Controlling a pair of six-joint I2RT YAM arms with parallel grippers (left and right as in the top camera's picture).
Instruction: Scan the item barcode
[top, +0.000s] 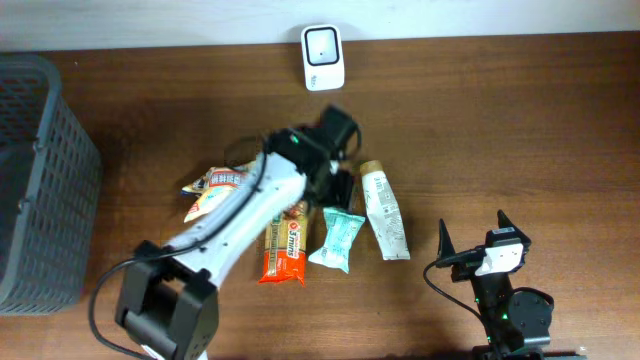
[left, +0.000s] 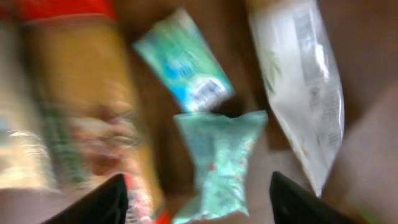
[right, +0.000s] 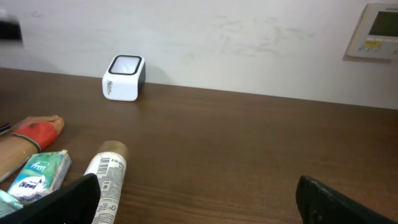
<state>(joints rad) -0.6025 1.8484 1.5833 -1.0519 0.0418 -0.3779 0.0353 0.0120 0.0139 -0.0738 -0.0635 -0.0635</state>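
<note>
- Only the overhead view is showing the whole desk (top: 520, 130). The white scanner (top: 323, 56) is being seen at the middle of the far edge, the grey basket (top: 40, 180) at the left edge, and a row of packets at the middle.
- In the blurred left wrist view a barcode is being shown, on a blue-green pack (left: 183, 62). Its lower end is touching a pale green packet (left: 217, 162).
- The pale green packet is being seen as soft and crumpled. It is lying flat at the middle of the desk, between an orange bar (left: 81, 106) and a white tube (left: 305, 87).
- Its long axis is running roughly from the far edge to the near edge, with the broader end pointing at the blue-green pack.
- The fingers of the left gripper (left: 199, 205) are being held wide apart on either side of the packet's narrower end, gripping nothing.
- The fingers of the right gripper (top: 473, 235) are being held fully spread and empty, by the near edge at the right.
</note>
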